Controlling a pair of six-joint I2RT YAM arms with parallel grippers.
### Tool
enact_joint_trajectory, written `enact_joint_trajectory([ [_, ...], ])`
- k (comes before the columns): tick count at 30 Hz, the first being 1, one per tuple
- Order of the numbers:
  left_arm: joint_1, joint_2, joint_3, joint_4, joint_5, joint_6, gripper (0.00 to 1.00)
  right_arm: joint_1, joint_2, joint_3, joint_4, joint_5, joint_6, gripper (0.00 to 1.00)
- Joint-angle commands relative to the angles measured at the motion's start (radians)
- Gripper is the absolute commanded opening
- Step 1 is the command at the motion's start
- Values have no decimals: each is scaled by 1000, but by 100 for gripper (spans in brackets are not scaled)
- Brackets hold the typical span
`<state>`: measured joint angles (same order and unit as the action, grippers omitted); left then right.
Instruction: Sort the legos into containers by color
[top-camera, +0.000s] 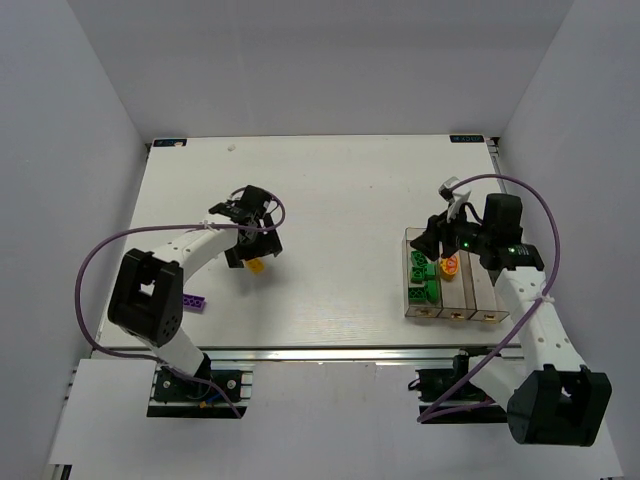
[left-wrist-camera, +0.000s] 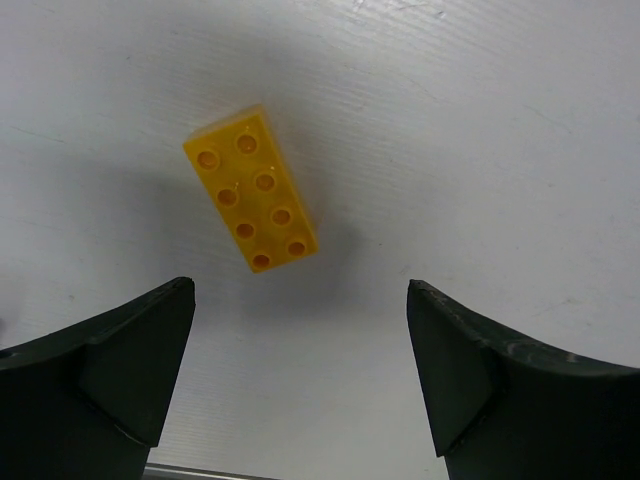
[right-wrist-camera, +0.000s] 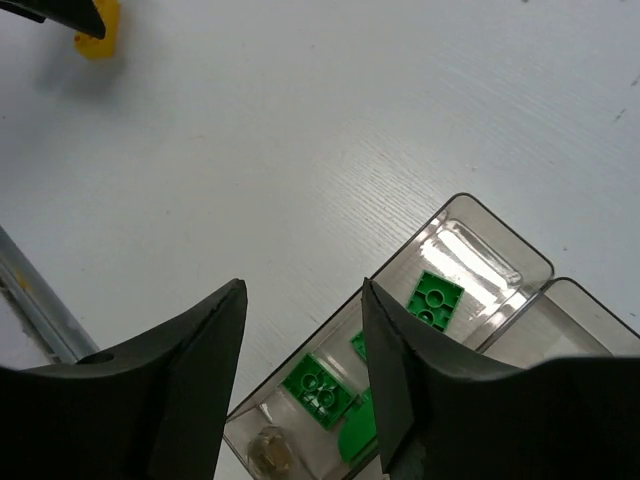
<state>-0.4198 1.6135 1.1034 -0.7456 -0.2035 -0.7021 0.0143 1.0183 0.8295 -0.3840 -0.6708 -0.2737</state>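
A yellow brick (left-wrist-camera: 252, 190) lies studs up on the white table. My left gripper (left-wrist-camera: 300, 290) is open above it, jaws wide apart, the brick just ahead of the fingertips and untouched. From above, the left gripper (top-camera: 252, 245) stands over the yellow brick (top-camera: 256, 265). The three joined clear containers (top-camera: 470, 300) sit at the right. The left bin (right-wrist-camera: 480, 225) holds several green bricks (right-wrist-camera: 435, 298); the middle one holds a rounded orange brick (top-camera: 449, 266). My right gripper (right-wrist-camera: 303, 300) is open and empty above the left bin's far end. A flat purple brick (top-camera: 193, 302) lies near the left arm's base.
The table's near edge has a metal rail (top-camera: 330, 352). White walls close the workspace on three sides. The yellow brick also shows far off in the right wrist view (right-wrist-camera: 98, 38), partly behind a dark finger of the left gripper.
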Motion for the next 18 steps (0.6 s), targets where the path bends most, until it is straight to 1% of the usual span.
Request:
enact_joint_trajectory([
  [1, 21, 16, 29, -31, -28, 22, 96, -2, 37, 17, 43, -88, -16, 56],
  [9, 41, 95, 44, 5, -7, 32, 88, -2, 43, 22, 82, -81, -2, 58],
  [12, 41, 118, 56, 14, -7, 39, 83, -2, 45, 20, 82, -73, 7, 57],
  [13, 50, 124, 58, 21, -7, 47, 79, -1, 48, 19, 82, -70, 8, 58],
  [16, 59, 141, 59, 34, -1, 52, 73, -1, 43, 19, 85, -61, 16, 57],
  [17, 59, 147, 62, 35, 3, 55, 68, 0, 43, 20, 82, -58, 18, 57],
  [18, 59, 151, 64, 38, 3, 55, 65, -2, 42, 20, 82, -53, 19, 57],
])
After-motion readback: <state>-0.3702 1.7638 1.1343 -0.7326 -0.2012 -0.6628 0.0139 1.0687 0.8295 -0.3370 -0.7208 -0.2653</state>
